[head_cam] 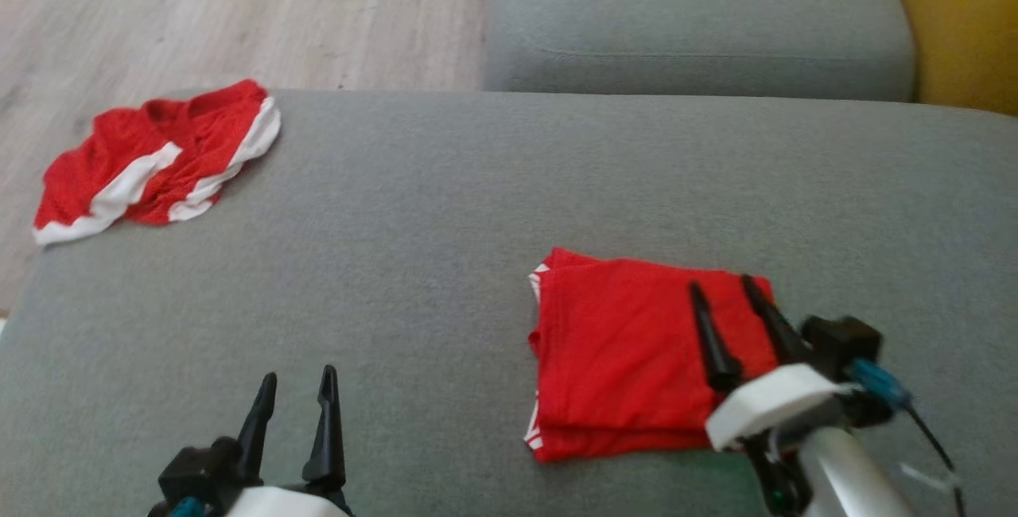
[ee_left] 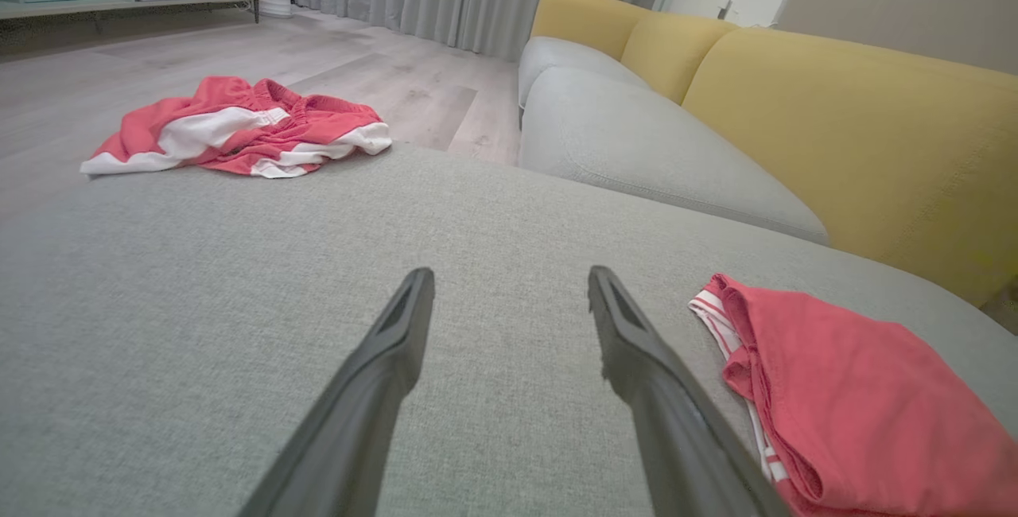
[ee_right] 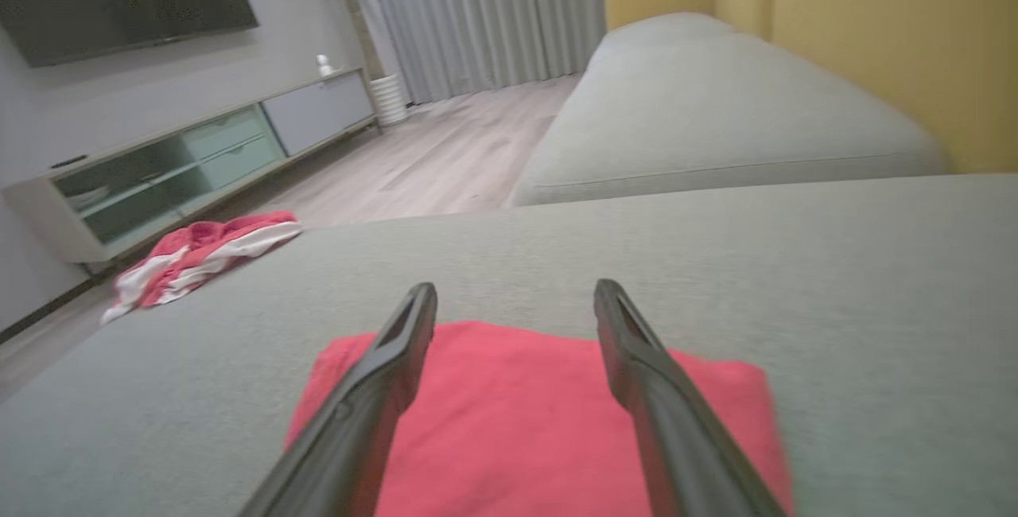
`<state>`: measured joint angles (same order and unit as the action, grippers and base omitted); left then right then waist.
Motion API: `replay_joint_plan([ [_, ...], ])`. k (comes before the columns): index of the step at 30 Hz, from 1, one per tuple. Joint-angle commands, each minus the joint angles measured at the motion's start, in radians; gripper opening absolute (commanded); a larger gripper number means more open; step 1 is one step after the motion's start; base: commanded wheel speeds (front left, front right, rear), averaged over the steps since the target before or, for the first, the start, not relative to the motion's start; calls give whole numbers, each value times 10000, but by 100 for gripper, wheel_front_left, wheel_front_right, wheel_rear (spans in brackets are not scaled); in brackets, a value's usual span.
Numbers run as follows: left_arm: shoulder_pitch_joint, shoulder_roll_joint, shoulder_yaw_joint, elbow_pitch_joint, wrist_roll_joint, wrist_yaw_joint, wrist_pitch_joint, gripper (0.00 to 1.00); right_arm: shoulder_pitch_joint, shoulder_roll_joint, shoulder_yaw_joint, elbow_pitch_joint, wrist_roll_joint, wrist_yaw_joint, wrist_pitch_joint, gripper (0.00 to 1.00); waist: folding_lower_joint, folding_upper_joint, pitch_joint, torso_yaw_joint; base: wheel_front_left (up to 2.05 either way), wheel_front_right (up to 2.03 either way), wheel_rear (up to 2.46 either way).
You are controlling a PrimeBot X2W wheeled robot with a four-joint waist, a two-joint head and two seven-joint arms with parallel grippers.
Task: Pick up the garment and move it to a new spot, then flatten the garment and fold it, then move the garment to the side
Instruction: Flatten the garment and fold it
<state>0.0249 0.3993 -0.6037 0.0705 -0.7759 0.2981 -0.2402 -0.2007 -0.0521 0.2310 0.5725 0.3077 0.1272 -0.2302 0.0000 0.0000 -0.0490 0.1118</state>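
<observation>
head view: the folded red garment (head_cam: 628, 358), with white stripes at its left edge, lies flat on the grey sofa cushion (head_cam: 445, 207). the right gripper (head_cam: 722, 285) hangs over its right part.
left wrist view: the left gripper (ee_left: 509, 274) is spread wide and empty above bare cushion, with the garment off to its right.
right wrist view: the right gripper's fingers are parted, gripping nothing, with the garment beneath them.

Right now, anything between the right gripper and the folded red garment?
Nothing visible. The right gripper is open directly over the folded red garment, fingers above its right part. The crumpled red-and-white garment lies at the far left corner of the grey cushion.
</observation>
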Motion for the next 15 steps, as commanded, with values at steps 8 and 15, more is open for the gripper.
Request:
replay_joint_plan([
  [8,-110,-173,626,21,-43,-193,-181,100,1472,18,-1302,-2288,-962,35,62,100,0,0,-359,-599,0,0,0],
  [15,31,-416,656,205,101,-410,-203,100,2477,18,-1658,-3564,-1034,35,472,100,0,0,-512,-715,0,0,0],
])
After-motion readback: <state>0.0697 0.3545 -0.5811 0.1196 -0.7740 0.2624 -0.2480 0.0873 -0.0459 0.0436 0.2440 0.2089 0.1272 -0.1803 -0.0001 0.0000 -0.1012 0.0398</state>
